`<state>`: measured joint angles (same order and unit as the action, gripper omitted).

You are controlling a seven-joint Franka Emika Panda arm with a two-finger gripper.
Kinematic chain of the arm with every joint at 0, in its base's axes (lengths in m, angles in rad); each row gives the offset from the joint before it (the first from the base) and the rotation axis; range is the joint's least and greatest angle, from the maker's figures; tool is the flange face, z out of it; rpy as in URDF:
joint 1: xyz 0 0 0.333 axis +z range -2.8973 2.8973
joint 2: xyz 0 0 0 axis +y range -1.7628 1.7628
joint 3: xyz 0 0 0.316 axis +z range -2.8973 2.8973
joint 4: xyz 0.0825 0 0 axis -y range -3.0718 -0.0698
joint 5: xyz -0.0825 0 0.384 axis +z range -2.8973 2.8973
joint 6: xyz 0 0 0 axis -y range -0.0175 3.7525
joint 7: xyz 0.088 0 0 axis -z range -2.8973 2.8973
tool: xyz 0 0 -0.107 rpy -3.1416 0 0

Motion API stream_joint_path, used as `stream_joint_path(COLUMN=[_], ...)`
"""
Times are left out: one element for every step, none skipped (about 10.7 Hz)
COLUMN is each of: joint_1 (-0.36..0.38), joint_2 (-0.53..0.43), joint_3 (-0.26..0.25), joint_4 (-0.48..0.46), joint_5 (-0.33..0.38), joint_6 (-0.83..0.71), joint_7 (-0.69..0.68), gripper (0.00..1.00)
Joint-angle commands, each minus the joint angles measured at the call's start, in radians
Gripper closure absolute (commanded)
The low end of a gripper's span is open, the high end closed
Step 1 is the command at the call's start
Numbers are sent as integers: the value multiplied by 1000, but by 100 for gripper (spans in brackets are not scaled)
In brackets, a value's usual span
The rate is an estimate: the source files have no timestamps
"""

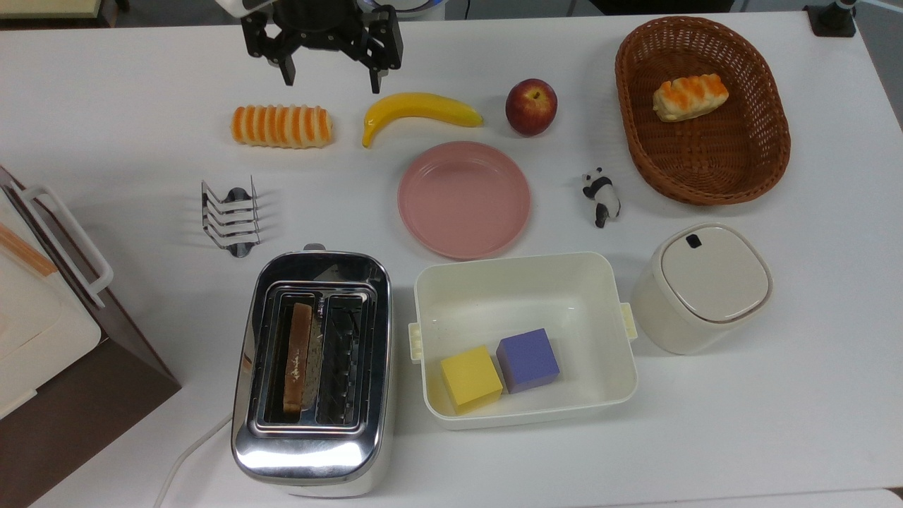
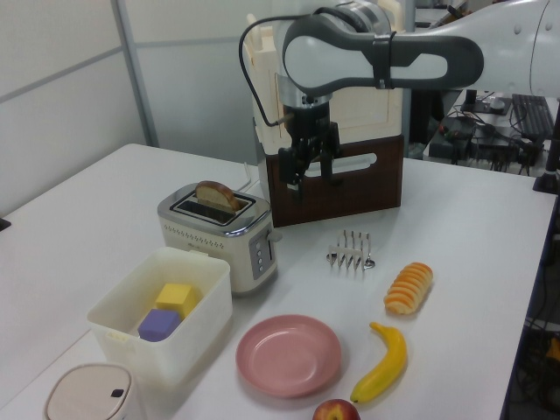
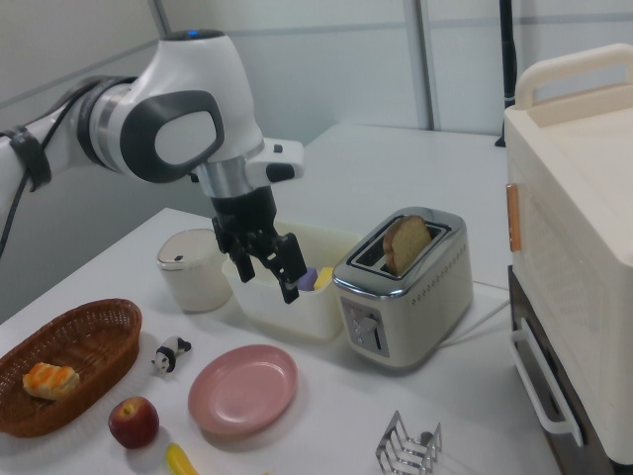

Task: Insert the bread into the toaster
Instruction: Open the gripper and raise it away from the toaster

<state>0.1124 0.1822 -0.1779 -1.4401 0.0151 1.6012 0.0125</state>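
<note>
The bread (image 1: 298, 356) stands on edge in the left slot of the chrome toaster (image 1: 310, 451) in the top view, its top poking above the slot (image 2: 217, 194) (image 3: 406, 242). The right slot is dark and holds nothing. My gripper (image 1: 331, 81) hangs open and holds nothing at the top view's far table edge, above the table behind the striped roll and banana, well away from the toaster (image 2: 219, 241). In the left view the gripper (image 2: 313, 179) is raised in front of the brown cabinet; in the right view the gripper (image 3: 269, 277) hangs left of the toaster (image 3: 406, 307).
A striped roll (image 1: 282, 126), banana (image 1: 420, 109), apple (image 1: 530, 106), pink plate (image 1: 463, 199), toast rack (image 1: 229, 215) and panda figure (image 1: 601, 195) lie beyond the toaster. A cream tub (image 1: 522, 261) with two cubes, a lidded container (image 1: 705, 286), a basket (image 1: 705, 190) and a brown cabinet (image 1: 85, 402) stand around.
</note>
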Motion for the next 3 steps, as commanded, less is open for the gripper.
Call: stream_joint_path(joint_1=[9,9,9], joint_2=[-46,-49,-56], joint_3=[-5,-6,-8], joint_4=[-59,-59,-60], joint_5=[-23,-23,-23], joint_6=[2,0,-1], joint_7=[-46,-46,-48], gripper=[0,0,0])
